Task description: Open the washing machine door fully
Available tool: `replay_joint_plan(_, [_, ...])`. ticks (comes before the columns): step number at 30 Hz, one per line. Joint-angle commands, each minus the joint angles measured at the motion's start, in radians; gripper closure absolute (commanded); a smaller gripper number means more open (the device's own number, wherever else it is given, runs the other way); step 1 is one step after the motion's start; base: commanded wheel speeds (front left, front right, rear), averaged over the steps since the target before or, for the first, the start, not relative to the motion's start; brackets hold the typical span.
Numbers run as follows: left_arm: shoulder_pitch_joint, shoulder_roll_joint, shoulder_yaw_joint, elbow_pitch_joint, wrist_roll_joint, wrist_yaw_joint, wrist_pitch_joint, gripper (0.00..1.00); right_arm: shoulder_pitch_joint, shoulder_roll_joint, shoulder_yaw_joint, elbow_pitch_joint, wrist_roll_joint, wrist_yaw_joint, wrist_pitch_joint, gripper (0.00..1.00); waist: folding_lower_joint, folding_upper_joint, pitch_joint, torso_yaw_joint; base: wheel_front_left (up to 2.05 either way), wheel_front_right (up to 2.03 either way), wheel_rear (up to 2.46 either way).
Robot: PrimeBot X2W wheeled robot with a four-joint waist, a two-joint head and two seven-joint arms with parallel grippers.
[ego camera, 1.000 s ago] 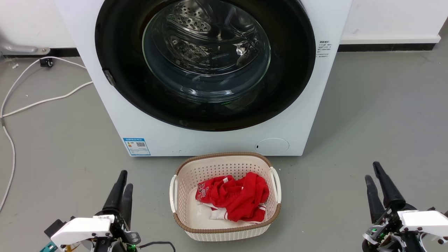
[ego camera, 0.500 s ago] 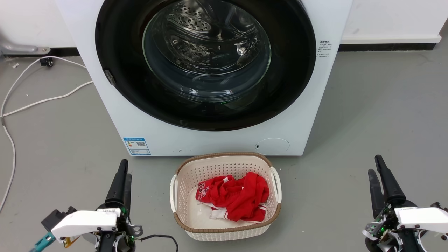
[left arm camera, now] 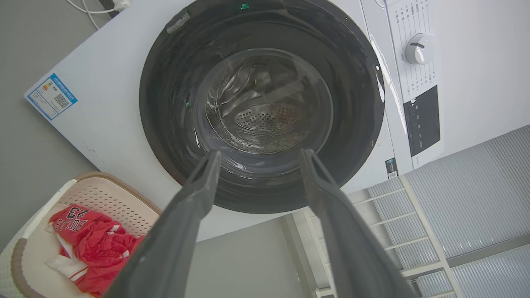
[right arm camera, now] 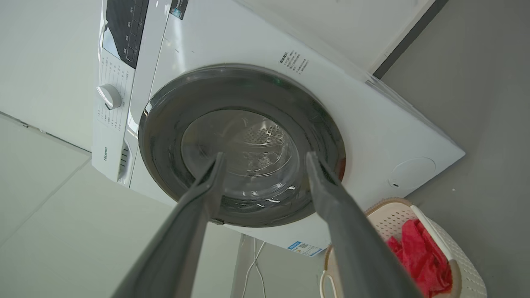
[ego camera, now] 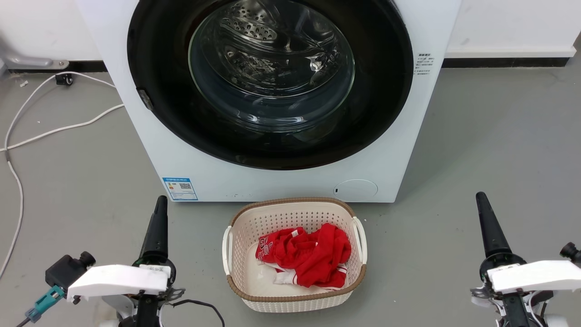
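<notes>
Glossy black washing machine door with clear glass; perforated plastic basket; red cloth.

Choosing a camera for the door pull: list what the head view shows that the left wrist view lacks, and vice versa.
Head view: the round cap and the right gripper. Left wrist view: the control dial and dark display panel. Both: the shut washing machine door, the basket of red clothing, and the left gripper, open.
</notes>
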Motion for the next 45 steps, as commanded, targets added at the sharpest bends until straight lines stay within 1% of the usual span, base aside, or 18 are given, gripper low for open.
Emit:
replay_joint_plan(1, [-0.015, 0.003, -0.002, -0.021, 0.037, -0.002, -0.009, 0.0, -0.007, -0.002, 0.003, -0.024, -0.042, 0.001, -0.008, 0.0, 0.0, 0.0, 0.0, 0.0, 0.0, 0.0, 0.0])
replay_joint_plan(7, [-0.015, 0.003, -0.004, -0.032, 0.174, -0.002, -0.031, 0.0, 0.003, -0.002, 0.012, -0.049, -0.228, 0.001, -0.03, 0.0, 0.0, 0.0, -0.001, 0.003, 0.0, 0.0, 0.0])
replay_joint_plan(13, [-0.015, 0.005, -0.011, -0.036, 0.304, -0.002, -0.052, 0.0, 0.015, -0.002, 0.018, -0.055, -0.358, 0.001, -0.051, 0.0, 0.0, 0.0, -0.003, 0.006, 0.0, 0.0, 0.0])
replay_joint_plan(18, [-0.01, 0.018, -0.02, -0.036, 0.421, -0.002, -0.068, 0.0, 0.022, -0.002, 0.023, -0.054, -0.462, 0.001, -0.063, 0.0, 0.0, 0.0, -0.004, 0.007, 0.0, 0.0, 0.0])
replay_joint_plan(22, [-0.009, 0.028, -0.029, -0.035, 0.504, 0.009, -0.079, 0.0, 0.024, -0.002, 0.024, -0.057, -0.543, 0.001, -0.066, 0.0, 0.0, 0.0, -0.005, 0.008, 0.0, 0.0, 0.0])
replay_joint_plan(29, [-0.003, 0.044, -0.047, -0.037, 0.621, 0.038, -0.1, 0.0, 0.029, -0.002, 0.027, -0.061, -0.648, 0.002, -0.07, 0.0, 0.0, 0.0, -0.005, 0.011, 0.0, 0.0, 0.0])
replay_joint_plan(45, [-0.009, 0.089, -0.105, -0.041, 0.814, 0.088, -0.142, 0.0, 0.033, -0.002, 0.025, -0.052, -0.835, 0.002, -0.073, 0.0, 0.0, 0.0, -0.005, 0.02, 0.0, 0.0, 0.0])
